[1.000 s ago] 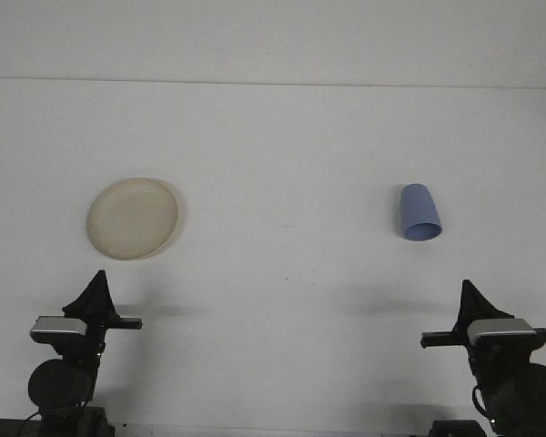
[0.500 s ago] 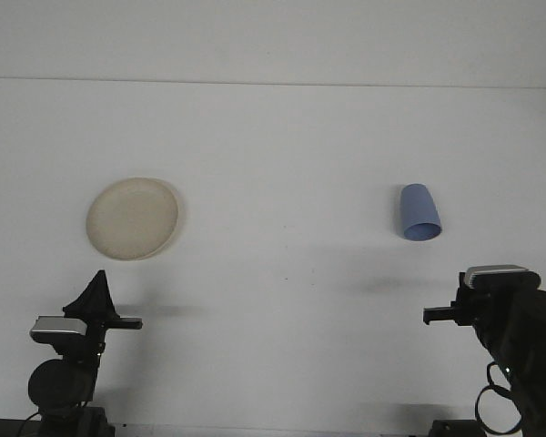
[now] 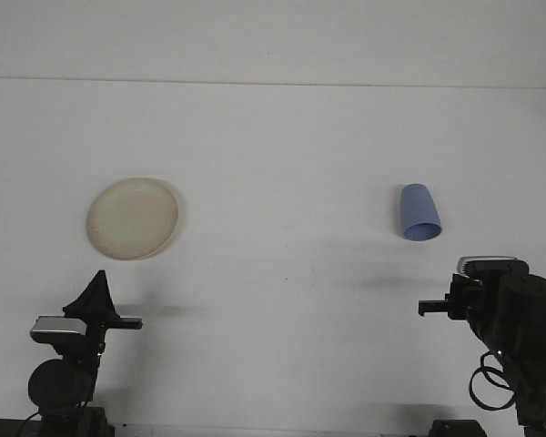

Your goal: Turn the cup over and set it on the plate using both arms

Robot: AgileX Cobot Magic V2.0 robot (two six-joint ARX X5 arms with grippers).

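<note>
Cup [image 3: 419,213] is the thing to get, but taking the frame left to right:

Left gripper [image 3: 98,289] sits lower left, parked near the bottom edge, pointing up-frame. Fingers look pressed together into one dark point, so clenched on nothing, as far as this view shows. It's well apart from everything else.

Plate [image 3: 132,218], pale cream, round, lies flat on the white desk [image 3: 282,146] at left of centre, just above the left gripper in the frame. Nothing on it.

Centre of desk is bare between plate and cup.

Cup, blue, lies on its side at right of centre. Long axis runs roughly up-down the frame w/ a slight tilt; the wide open mouth faces the bottom edge, narrow base points away toward the top. Not touching anything.

Right gripper [image 3: 437,308] is lower right, below the cup and a bit to its right. Only a small dark stub shows left of the arm's bulk; can't tell if it's released or clenched. Holds nothing.

Key relation: cup lies up-frame and slightly left of the right arm, mouth toward it. Right arm is clearly nearer; left arm is nearer the plate. So prob. right arm goes for the cup first, and a handover toward the plate side seems likely.
</note>
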